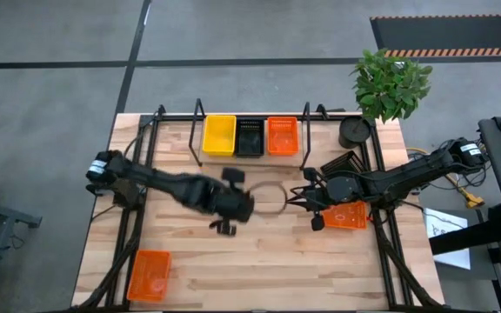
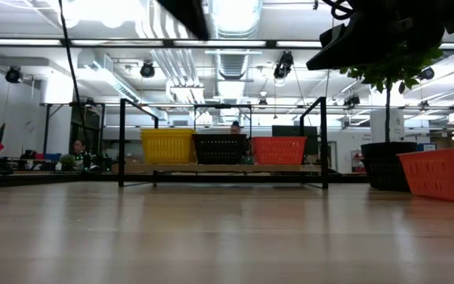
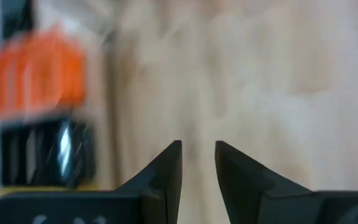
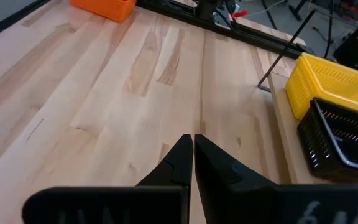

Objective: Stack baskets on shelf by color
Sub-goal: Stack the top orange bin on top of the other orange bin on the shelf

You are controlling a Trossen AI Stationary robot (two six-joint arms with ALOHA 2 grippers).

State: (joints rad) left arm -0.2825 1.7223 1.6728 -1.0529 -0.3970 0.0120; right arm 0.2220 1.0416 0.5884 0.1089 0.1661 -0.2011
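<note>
Sitting side by side on the shelf [image 1: 200, 132] at the far edge of the table [image 1: 259, 261] are a yellow basket [image 1: 219, 136], a black basket [image 1: 250, 137] and an orange basket [image 1: 282, 136]. Left claw [image 1: 226, 202] hangs empty over mid-table, fingers a narrow gap apart; right claw [image 1: 310, 198] faces it, fingertips together, holding nothing. Two more orange baskets lie loose: one [image 1: 346, 215] under the right arm, another [image 1: 150, 276] at the near left corner.
</note>
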